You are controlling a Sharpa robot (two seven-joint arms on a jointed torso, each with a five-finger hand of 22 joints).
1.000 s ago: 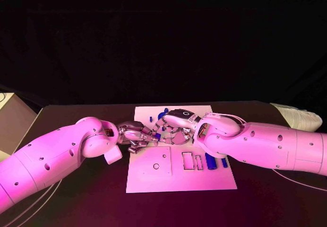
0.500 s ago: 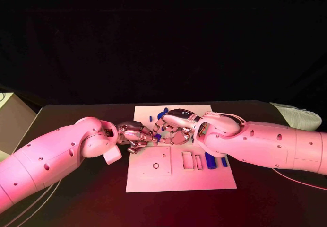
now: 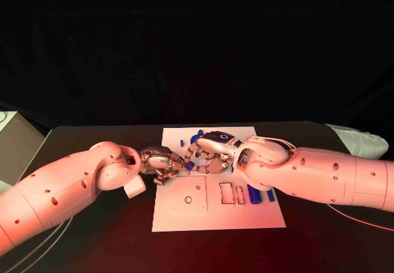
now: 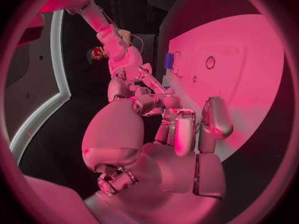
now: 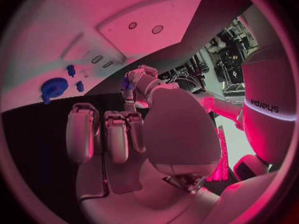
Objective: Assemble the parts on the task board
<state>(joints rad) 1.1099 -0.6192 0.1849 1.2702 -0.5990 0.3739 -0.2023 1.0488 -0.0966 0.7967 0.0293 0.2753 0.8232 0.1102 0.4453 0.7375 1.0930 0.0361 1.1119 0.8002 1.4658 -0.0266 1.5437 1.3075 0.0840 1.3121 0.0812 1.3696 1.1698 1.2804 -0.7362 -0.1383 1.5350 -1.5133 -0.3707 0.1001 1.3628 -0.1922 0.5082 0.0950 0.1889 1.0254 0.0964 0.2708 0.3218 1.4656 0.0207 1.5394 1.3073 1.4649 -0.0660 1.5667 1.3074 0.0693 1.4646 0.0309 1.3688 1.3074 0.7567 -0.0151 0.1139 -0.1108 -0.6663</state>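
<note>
black table point(image 3: 98, 239) under coloured light, dark drapes behind: the robot's two arms meet over the middle of the white task board point(image 3: 217, 219), which lies flat at the table's centre. the left hand point(image 3: 163, 163) and the right hand point(image 3: 208, 154) sit fingertip to fingertip above the board's upper half, with a small blue part point(image 3: 189, 165) showing between them. the right wrist view shows a blue part point(image 5: 127, 84) pinched at the left hand's fingertips, so those fingers appear clamped on it. the right hand's fingers curl toward the same spot; whether they grip the part too cannot be told.

this looks like a handover or a two-handed regrasp above the board. done well, it asks that one hand hold firm until the other has a sure pinch, and that the part be kept low over the board so a slip costs little.

nearer the robot, the board shows a square plate with a round hole point(image 3: 188, 199) and narrow rectangular slots point(image 3: 226, 192). two blue bars point(image 3: 254, 194) rest just beside the slots, and more blue parts point(image 3: 197, 135) lie near the far edge. a round blue piece point(image 5: 54, 87) shows on the board in the right wrist view.
</note>
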